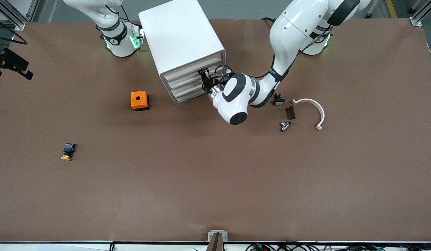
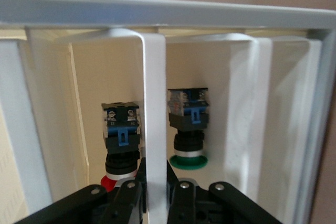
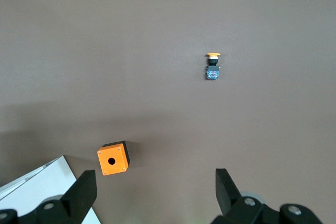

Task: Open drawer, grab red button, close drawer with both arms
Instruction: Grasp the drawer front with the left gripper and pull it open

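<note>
The white cabinet [image 1: 182, 38] stands at the robots' edge of the table, mid-table. My left gripper [image 1: 204, 74] is at the front of its second drawer [image 1: 198, 68] from the top. In the left wrist view my left gripper [image 2: 155, 182] is shut on a white upright strip of the drawer's front [image 2: 155, 108]. Inside lies the red-capped button [image 2: 119, 140] with black body and blue rear, and in the next drawer down a green-capped one [image 2: 188, 124]. My right gripper [image 3: 155, 177] is open and empty, high over the table beside the cabinet; it is at the left edge of the front view.
An orange box with a hole [image 1: 139, 100] sits beside the cabinet, toward the right arm's end; it also shows in the right wrist view [image 3: 113, 158]. An orange-yellow-capped button [image 1: 67, 151] lies nearer the front camera. A white curved piece [image 1: 314, 108] and small parts [image 1: 290, 112] lie by the left arm.
</note>
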`<action>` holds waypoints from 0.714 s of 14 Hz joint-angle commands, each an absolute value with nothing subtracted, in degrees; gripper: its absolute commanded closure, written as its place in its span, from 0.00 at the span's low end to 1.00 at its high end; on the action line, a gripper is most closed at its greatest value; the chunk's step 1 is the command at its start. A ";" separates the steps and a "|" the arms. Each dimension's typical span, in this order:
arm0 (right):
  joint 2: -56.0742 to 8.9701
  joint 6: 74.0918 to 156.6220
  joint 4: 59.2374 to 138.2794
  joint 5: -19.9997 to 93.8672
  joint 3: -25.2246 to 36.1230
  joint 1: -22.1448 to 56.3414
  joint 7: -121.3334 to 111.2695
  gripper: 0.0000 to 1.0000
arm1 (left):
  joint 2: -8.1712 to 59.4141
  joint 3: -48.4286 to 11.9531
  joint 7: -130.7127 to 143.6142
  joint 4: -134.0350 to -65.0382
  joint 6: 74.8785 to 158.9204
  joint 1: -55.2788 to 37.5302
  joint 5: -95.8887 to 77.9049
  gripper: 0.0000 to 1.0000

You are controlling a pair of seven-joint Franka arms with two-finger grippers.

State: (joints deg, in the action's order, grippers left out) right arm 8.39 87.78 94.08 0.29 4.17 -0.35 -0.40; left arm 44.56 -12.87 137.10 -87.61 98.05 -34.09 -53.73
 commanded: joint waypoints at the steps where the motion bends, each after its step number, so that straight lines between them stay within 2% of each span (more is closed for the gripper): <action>1: 7.21 87.89 92.90 0.09 4.04 -0.79 0.35 0.00 | 44.65 -11.95 136.76 -87.01 97.74 -31.30 -52.30 1.00; 4: 4.94 87.72 92.03 -0.70 3.96 -0.70 0.53 0.00 | 44.74 -12.04 136.41 -86.84 97.65 -28.31 -50.27 1.00; 7: 1.33 88.15 91.32 -0.96 3.87 -0.53 0.00 0.00 | 47.19 -11.95 136.41 -82.37 97.65 -25.94 -50.19 1.00; 10: 0.53 90.00 91.14 -1.32 3.95 -0.79 -0.61 0.00 | 47.72 -11.87 136.06 -80.78 97.73 -24.53 -50.19 1.00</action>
State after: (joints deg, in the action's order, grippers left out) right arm 1.51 90.42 93.19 -0.28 4.23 -0.38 -0.39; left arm 46.30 -12.57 136.81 -83.52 96.38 -25.48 -52.15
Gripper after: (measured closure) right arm 0.000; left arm 0.907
